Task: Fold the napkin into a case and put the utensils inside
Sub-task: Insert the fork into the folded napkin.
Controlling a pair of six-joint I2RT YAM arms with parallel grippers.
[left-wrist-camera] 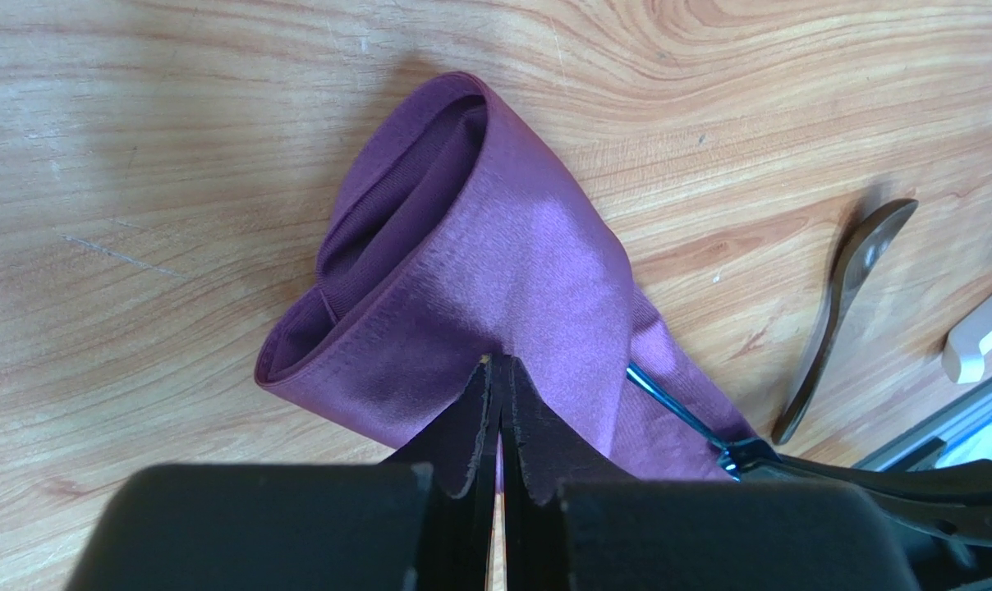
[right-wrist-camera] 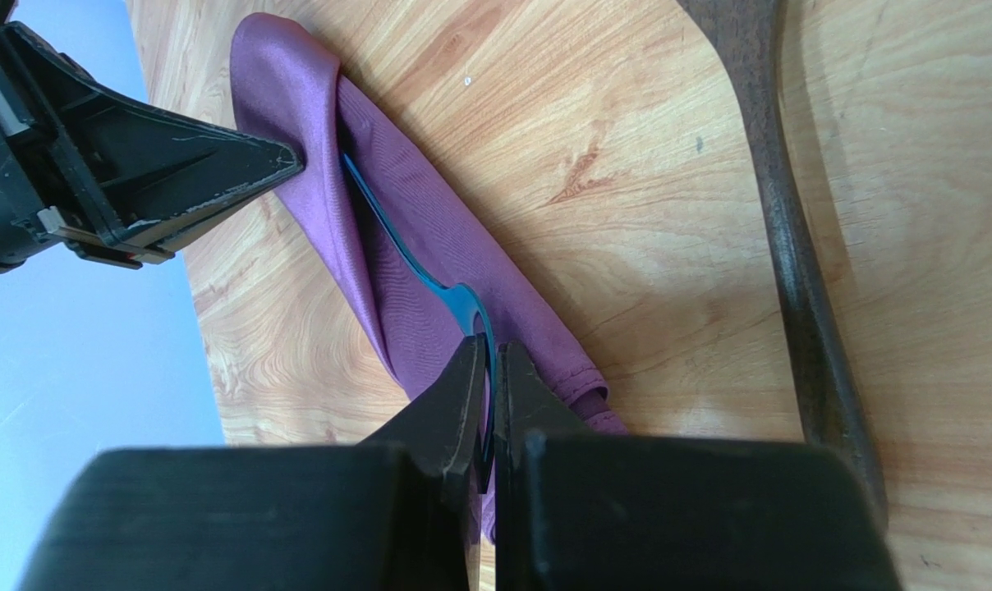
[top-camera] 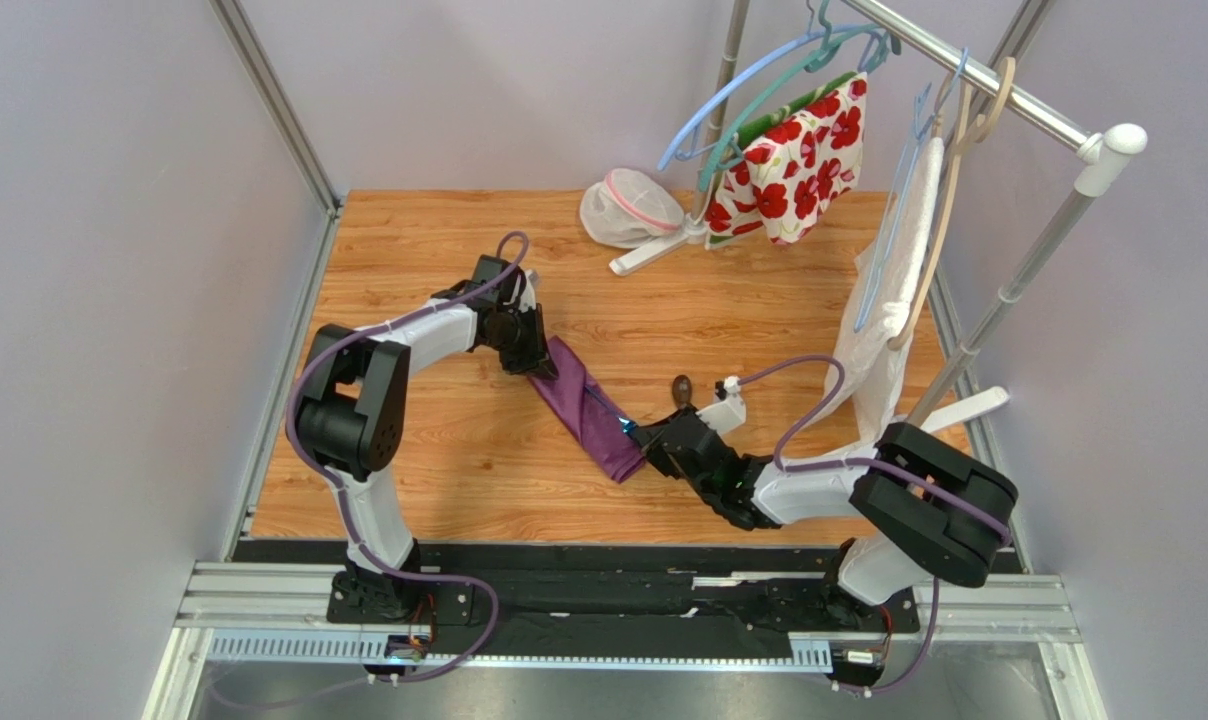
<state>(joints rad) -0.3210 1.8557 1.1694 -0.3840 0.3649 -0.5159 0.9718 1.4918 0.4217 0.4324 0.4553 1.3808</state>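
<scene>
The dark purple napkin (top-camera: 588, 408) lies on the wood as a narrow folded case, running diagonally; its far end gapes open (left-wrist-camera: 402, 209). My left gripper (left-wrist-camera: 499, 365) is shut, pinching the cloth's upper layer near that open end (top-camera: 540, 360). My right gripper (right-wrist-camera: 489, 351) is shut on a slim bluish-dark utensil (right-wrist-camera: 402, 253), whose front part slips into the fold of the napkin (right-wrist-camera: 439, 246). In the left wrist view this utensil (left-wrist-camera: 674, 406) crosses the cloth's lower edge. The dark spoon (top-camera: 682, 393) lies free on the table beside the case (left-wrist-camera: 840, 302), (right-wrist-camera: 791, 246).
A white mesh pouch (top-camera: 625, 210) lies at the table's far side by a white rack foot (top-camera: 658, 255). A flowered cloth (top-camera: 791, 158) and a white cloth (top-camera: 888, 323) hang from the clothes rail (top-camera: 1016, 98) at the right. Metal posts edge the table.
</scene>
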